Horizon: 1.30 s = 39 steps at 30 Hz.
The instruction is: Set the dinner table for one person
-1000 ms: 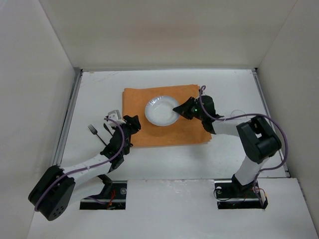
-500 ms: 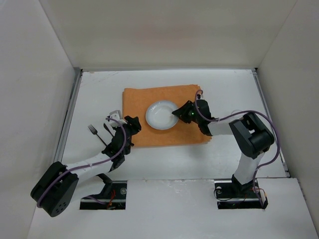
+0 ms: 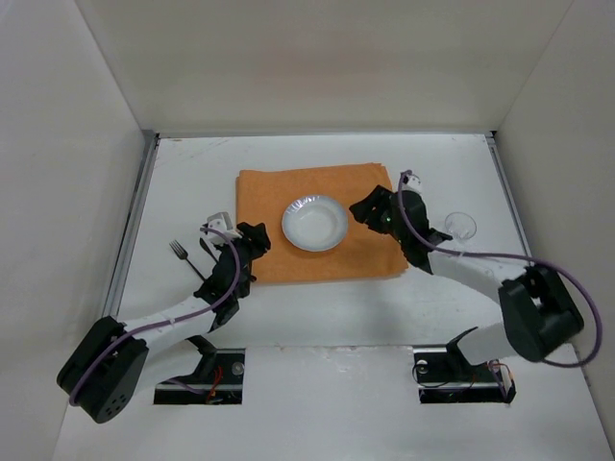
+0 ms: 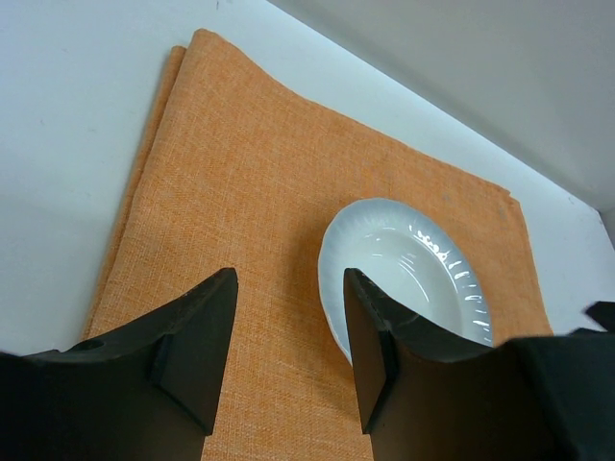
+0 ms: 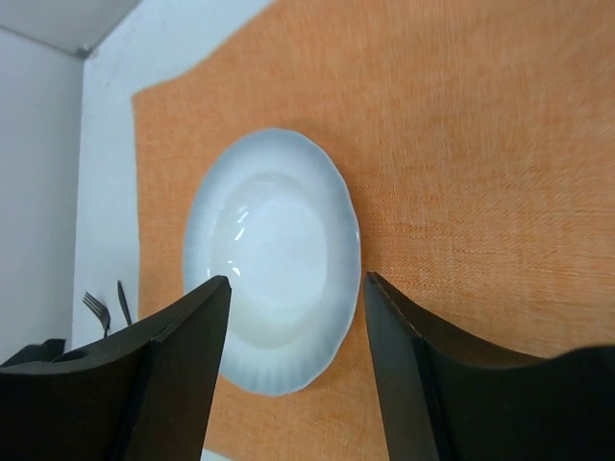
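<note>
A white scalloped plate [image 3: 314,223] lies flat on the orange mat [image 3: 370,252] in the middle of the dinner table [image 3: 192,178]. My right gripper [image 3: 359,207] hovers just right of the plate, open and holding nothing. Its wrist view looks down on the plate [image 5: 274,259] between the spread fingers of the right gripper [image 5: 298,283]. My left gripper [image 3: 258,236] stands open over the mat's near left corner, also holding nothing. In its wrist view the plate [image 4: 413,279] lies beyond the right finger of the left gripper [image 4: 288,336].
A fork [image 3: 183,255] and a dark knife [image 3: 208,249] lie on the white surface left of the mat, close to the left arm. A clear glass [image 3: 460,226] stands right of the mat, behind the right arm. Walls enclose the back and sides.
The right gripper has opened off the plate's rim and drawn back to the right. The plate now rests free on the mat. The left arm has not moved.
</note>
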Each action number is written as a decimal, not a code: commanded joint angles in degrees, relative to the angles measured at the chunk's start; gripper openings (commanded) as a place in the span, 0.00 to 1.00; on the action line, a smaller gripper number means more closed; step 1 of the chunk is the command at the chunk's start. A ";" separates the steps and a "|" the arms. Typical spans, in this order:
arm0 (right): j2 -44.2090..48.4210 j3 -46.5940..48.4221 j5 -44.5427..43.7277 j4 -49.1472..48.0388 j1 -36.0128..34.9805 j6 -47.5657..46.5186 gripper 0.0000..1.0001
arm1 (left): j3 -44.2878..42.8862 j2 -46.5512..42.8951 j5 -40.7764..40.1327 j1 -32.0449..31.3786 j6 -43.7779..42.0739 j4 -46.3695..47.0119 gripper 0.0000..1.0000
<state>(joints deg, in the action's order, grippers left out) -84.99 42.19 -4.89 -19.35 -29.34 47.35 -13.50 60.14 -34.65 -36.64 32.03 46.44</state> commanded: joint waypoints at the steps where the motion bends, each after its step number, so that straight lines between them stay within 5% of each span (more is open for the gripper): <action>1: 9.11 1.66 -8.72 10.98 -0.67 -10.16 0.60 | 0.05 -0.12 -0.24 -0.40 0.84 2.52 0.46; 6: 21.34 3.07 -22.68 25.30 5.29 -14.91 0.16 | -0.65 2.18 0.99 -0.93 1.98 2.26 0.46; 9: 24.08 3.94 -30.43 32.17 11.26 -16.15 0.17 | -0.83 2.70 1.34 -0.23 1.89 2.35 0.46; 13: 23.38 3.42 -37.02 34.38 17.86 -15.80 0.44 | -0.39 1.91 2.04 0.57 2.51 2.17 0.46; 15: 20.76 3.59 -39.66 35.17 20.15 -15.36 0.46 | -0.39 2.26 2.13 0.57 2.51 2.17 0.46; 21: 12.31 4.48 -41.26 35.27 23.76 -13.61 0.45 | -0.30 1.30 2.66 0.57 2.69 1.90 0.47; 32: 10.81 0.61 -37.92 32.46 27.45 -11.41 0.43 | -0.48 2.88 3.10 0.92 3.65 1.90 0.48; 36: 9.32 -0.97 -32.57 29.12 28.07 -10.97 0.35 | -0.65 3.75 3.37 1.35 3.83 2.08 0.48; 39: 8.26 -1.15 -30.54 27.71 28.33 -10.70 0.19 | -0.57 2.79 3.63 1.36 4.09 1.82 0.48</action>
<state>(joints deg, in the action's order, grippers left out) -76.16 41.41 -38.52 12.71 -1.52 35.77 -13.50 63.70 -31.31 -35.59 35.20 46.22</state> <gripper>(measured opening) 0.228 0.477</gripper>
